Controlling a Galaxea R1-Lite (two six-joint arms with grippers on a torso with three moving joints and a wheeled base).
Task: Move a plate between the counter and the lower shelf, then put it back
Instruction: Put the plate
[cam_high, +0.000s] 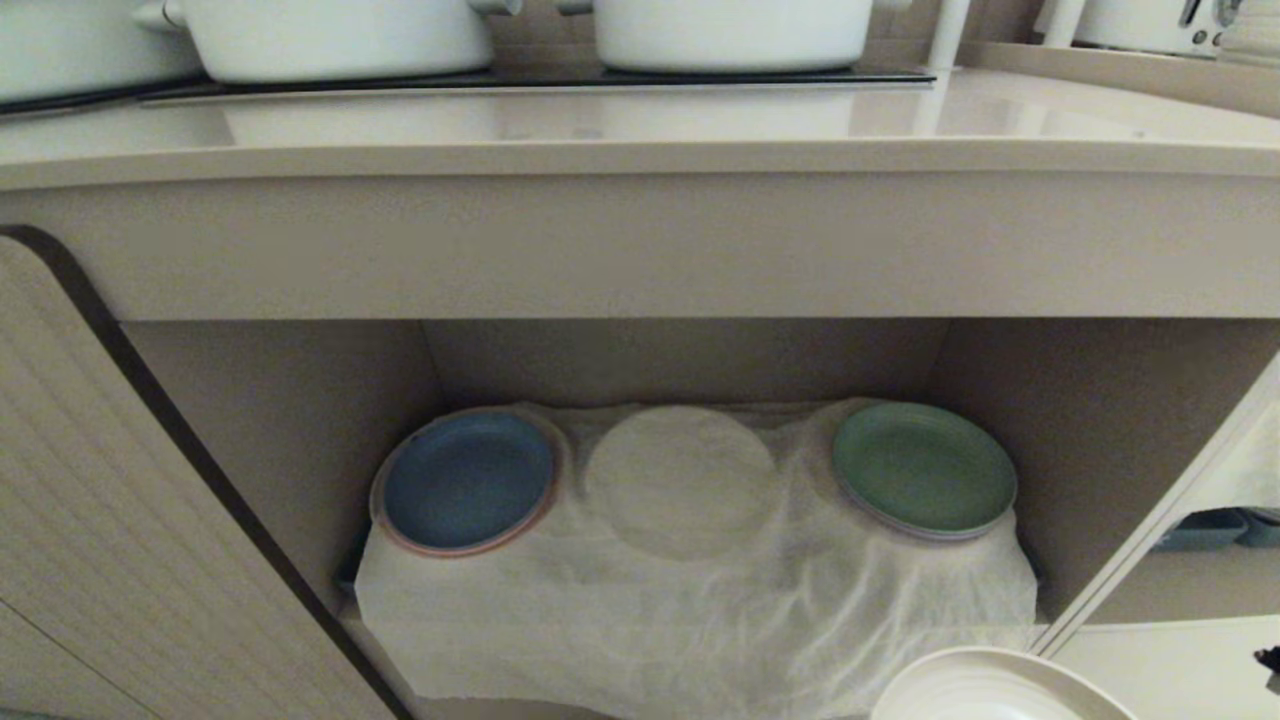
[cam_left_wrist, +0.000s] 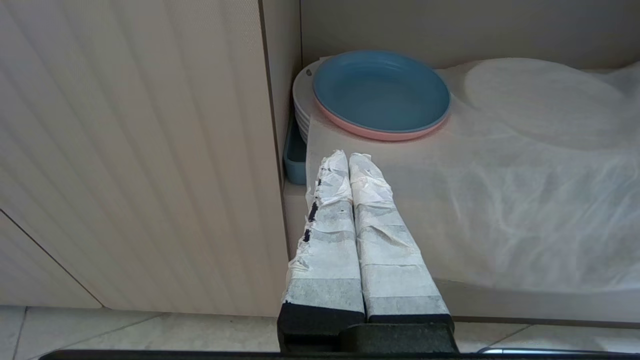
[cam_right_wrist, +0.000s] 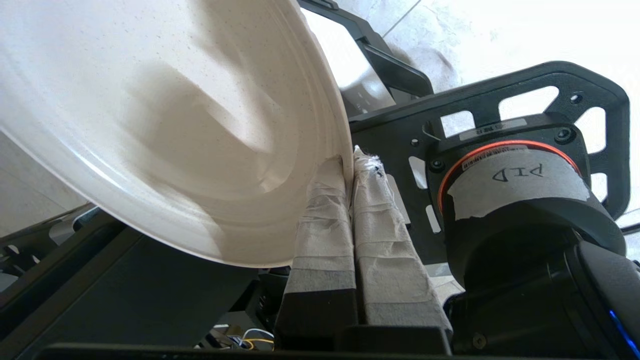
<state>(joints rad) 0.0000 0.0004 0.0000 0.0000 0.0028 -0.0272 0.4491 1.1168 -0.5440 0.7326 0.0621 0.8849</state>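
Observation:
The cream plate (cam_high: 1000, 690) hangs low at the bottom right of the head view, in front of and below the lower shelf (cam_high: 700, 610) with its wrinkled white cloth. In the right wrist view my right gripper (cam_right_wrist: 350, 162) is shut on the plate (cam_right_wrist: 175, 125) at its rim, one taped finger on each face, and the plate is tilted. The counter (cam_high: 640, 130) runs across above the shelf. My left gripper (cam_left_wrist: 348, 157) is shut and empty, hanging by the shelf's front left corner.
On the shelf cloth a blue plate (cam_high: 468, 480) lies at the left and a green plate (cam_high: 922, 465) at the right, with a round bulge under the cloth (cam_high: 680, 480) between them. Three white pots (cam_high: 340, 35) stand on the black hob. A ribbed cabinet door (cam_high: 110, 520) stands at the left.

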